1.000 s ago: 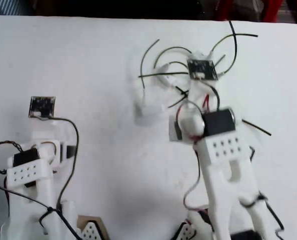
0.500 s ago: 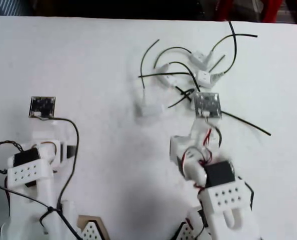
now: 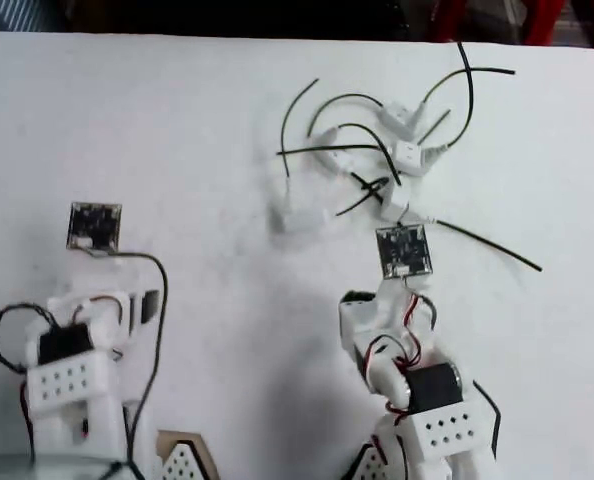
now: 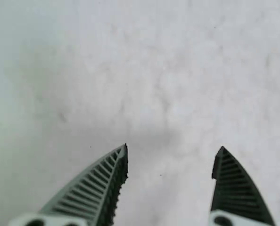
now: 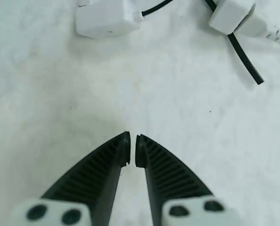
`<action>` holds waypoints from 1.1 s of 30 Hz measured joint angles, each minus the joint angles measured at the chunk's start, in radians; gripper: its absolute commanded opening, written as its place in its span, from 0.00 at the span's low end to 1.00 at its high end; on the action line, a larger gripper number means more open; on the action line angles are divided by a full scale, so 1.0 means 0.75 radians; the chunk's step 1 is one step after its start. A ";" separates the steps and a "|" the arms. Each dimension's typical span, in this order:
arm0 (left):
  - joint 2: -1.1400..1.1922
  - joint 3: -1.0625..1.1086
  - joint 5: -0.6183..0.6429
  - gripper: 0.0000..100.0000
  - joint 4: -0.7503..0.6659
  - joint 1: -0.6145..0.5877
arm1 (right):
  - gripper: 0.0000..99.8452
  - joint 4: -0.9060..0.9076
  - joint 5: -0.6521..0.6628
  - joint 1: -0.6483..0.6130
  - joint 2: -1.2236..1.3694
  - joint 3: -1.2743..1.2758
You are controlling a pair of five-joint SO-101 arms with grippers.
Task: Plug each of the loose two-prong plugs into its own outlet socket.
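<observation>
The left hand [image 4: 172,157] is held released above the worktop [image 4: 130,70]; the right hand [image 5: 132,150] is clenched near a white connector [image 5: 104,16].

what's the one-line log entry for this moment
left pincer: open, empty, above table | right pincer: shut, empty, short of white corded block | task: nothing gripped

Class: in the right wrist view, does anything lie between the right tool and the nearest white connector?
Nothing visible does. Bare table separates the right tool, its jaws shut, from the connector. The black cable lies off to the side, clear of that path.
</observation>
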 measured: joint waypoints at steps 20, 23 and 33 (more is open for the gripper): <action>-1.007 0.413 0.000 0.29 0.241 0.223 | 0.02 0.049 0.012 0.096 -0.366 0.313; -1.004 0.421 0.000 0.29 0.243 0.227 | 0.02 0.131 0.012 0.100 -0.413 0.313; -1.004 0.446 0.000 0.29 0.405 0.237 | 0.02 0.342 0.012 0.096 -0.444 0.313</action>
